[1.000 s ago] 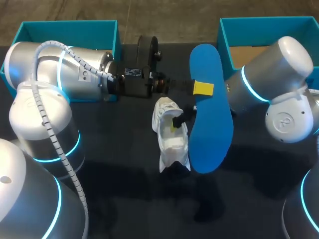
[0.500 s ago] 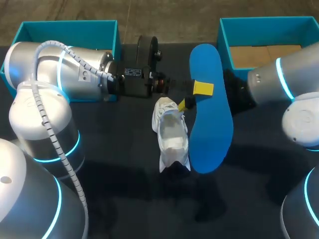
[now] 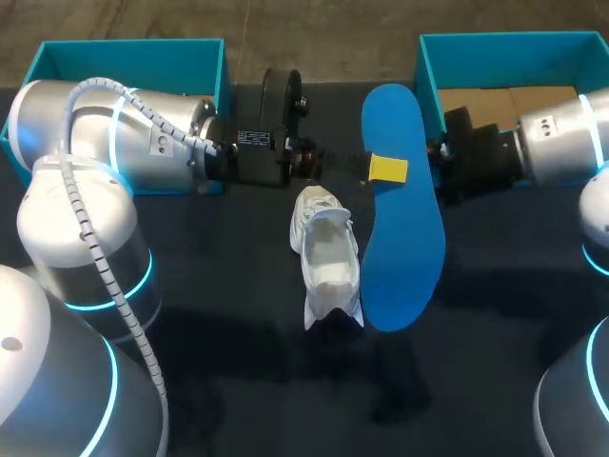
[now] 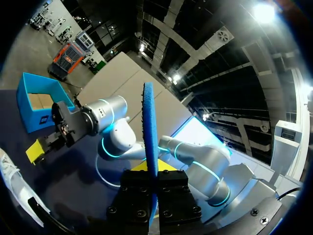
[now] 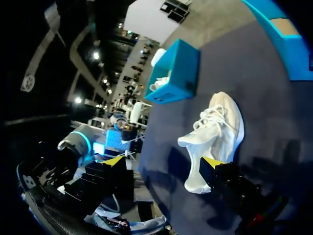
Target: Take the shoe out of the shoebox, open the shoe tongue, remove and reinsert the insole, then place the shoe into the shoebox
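Pulling back from the white fabric shoe [image 3: 327,259], the right gripper [image 5: 163,161] has left the shoe's mouth, where one yellow tip sat a second ago, and now hangs toward the table's right edge, behind the insole in the head view. Shoe and insole have not shifted.

Nearest on the dark table [image 3: 238,371], the shoe lies about mid-table, its opening facing up and looking pale and hollow. No insole shows inside it, though the depth of the cavity is hard to read.

Just to its right in the head view is the long blue foam insole [image 3: 404,233], raised off the table. The left gripper [image 4: 152,174] is clenched on it: the left wrist view shows the insole edge-on, pinched between the two fingers and standing straight out from them. Whether its near end brushes the shoe I cannot tell.

Farther out, the right gripper is released, its fingers spread wide with nothing between them. The right wrist view has the shoe lying ahead of them, apart.

At the far edge stand two teal cardboard boxes, one at the left corner [image 3: 133,48], one at the right corner [image 3: 495,43], the right one showing a brown floor.

By my reading, the shoe is out, the tongue is opened and the insole is removed. Sliding the insole back in and returning the shoe to its box remain.
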